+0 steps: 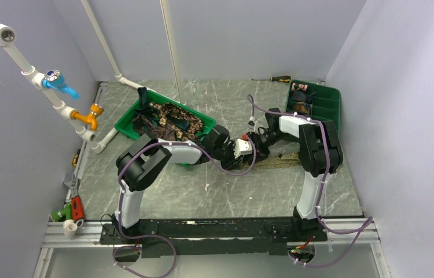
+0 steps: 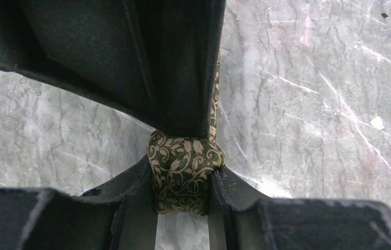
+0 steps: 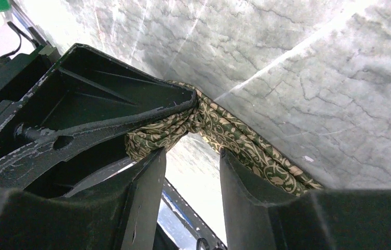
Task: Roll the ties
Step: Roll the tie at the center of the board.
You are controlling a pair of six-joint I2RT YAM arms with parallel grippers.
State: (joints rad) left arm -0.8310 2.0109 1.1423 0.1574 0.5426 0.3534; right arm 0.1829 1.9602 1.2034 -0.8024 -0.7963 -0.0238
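I am watching the left claw (image 2: 184, 172) pinching the rolled end of the tie (image 2: 180, 190), a dark green fabric with tan vines. Its fingers are closed tight on either side of the little coil. The right claw (image 3: 192, 156) is standing slightly parted, with the fabric running across just beyond its tips rather than between them. In the left wrist view its dark body is touching the coil from 12 o'clock. From overhead, both claws are meeting near the centre of the table (image 1: 203, 191), and the unrolled length is lying flat, trailing toward 3 o'clock. More ties (image 1: 168, 119) are lying heaped in the green tray (image 1: 127, 119) at 10 o'clock, and small coils (image 1: 301, 98) are sitting in the divided tray (image 1: 326, 105) at 1 o'clock.
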